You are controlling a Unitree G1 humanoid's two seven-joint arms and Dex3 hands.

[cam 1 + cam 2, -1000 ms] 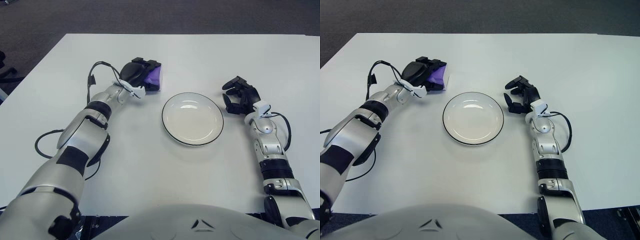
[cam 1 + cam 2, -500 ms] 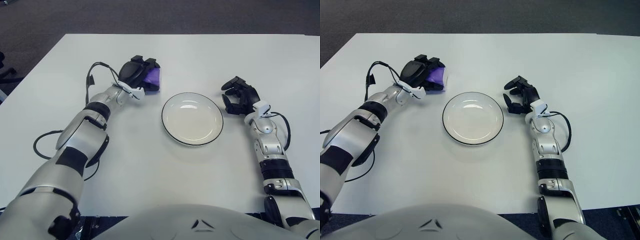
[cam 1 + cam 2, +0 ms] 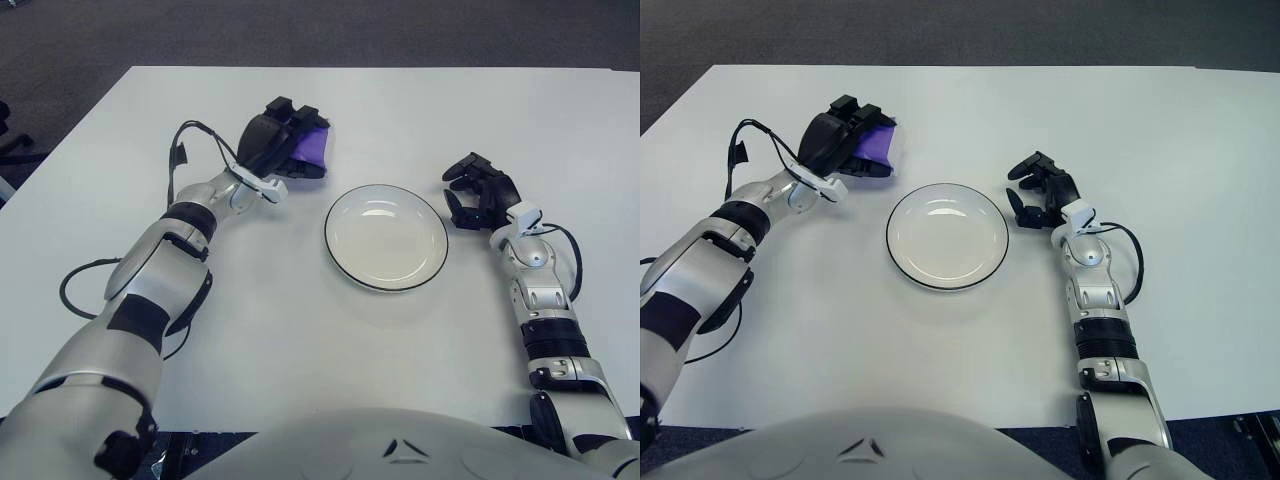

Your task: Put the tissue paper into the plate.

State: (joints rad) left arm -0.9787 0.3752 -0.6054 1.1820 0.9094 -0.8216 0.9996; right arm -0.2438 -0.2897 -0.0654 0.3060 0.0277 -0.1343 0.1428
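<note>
A purple tissue pack (image 3: 309, 149) is held in my left hand (image 3: 283, 142), whose black fingers are curled around it; the pack appears lifted off the white table (image 3: 300, 330), up and left of the plate. The white plate (image 3: 385, 237) with a dark rim sits at the table's middle and holds nothing. My right hand (image 3: 476, 191) shows just right of the plate's rim, fingers loosely curled with nothing between them.
A black cable (image 3: 190, 155) loops along my left forearm. The table's far edge (image 3: 370, 68) meets dark carpet behind. My torso (image 3: 400, 445) fills the bottom of both views.
My left hand has risen and tilted back with the purple tissue pack, which now shows more of its face. The right hand and plate have stayed put.
</note>
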